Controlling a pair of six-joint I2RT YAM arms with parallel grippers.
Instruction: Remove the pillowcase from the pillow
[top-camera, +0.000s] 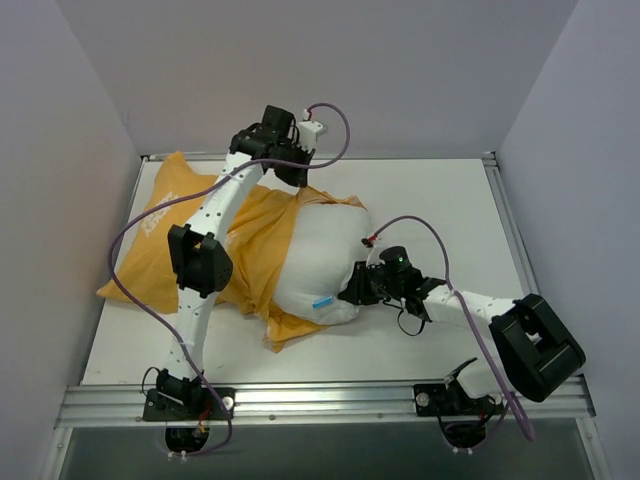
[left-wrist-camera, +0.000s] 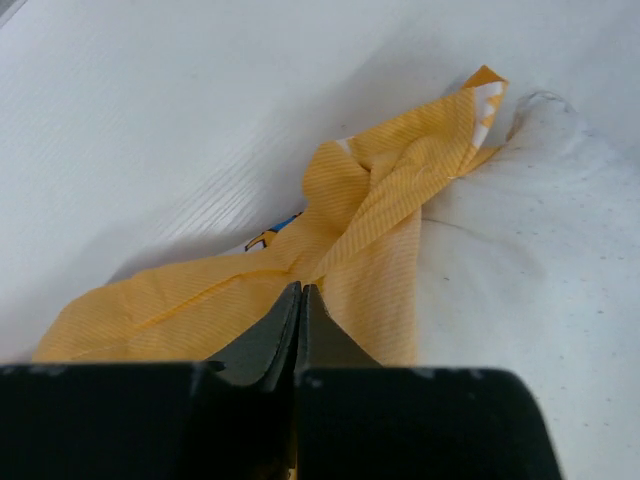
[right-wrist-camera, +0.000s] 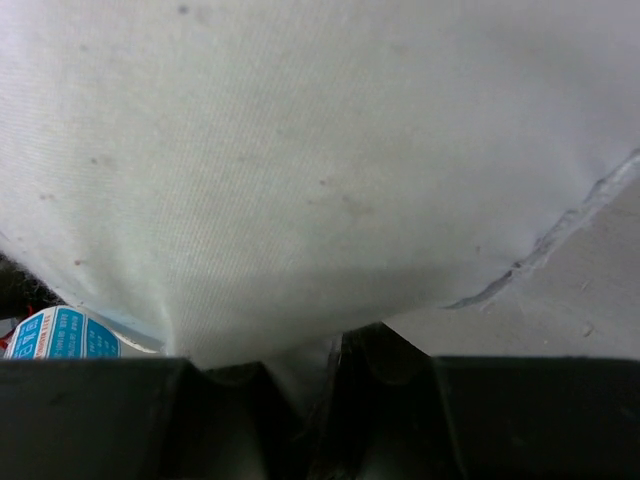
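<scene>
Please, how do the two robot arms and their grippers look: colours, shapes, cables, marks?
The left arm and the right arm have white links and black joint housings. Small dark holes run along the left arm's link. Purple cables loop beside both arms. The left gripper has black tapered fingers; the right gripper is black too. A green light shows on the right wrist.

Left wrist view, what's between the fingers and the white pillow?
Only bunched orange pillowcase, from the fingers across to the pillow, shown in the left wrist view.

The pillowcase (top-camera: 262, 235) is showing finely striped orange-yellow with white lettering (top-camera: 160, 215). The pillow (top-camera: 320, 255) is looking white, its tag (top-camera: 322, 300) blue.
</scene>
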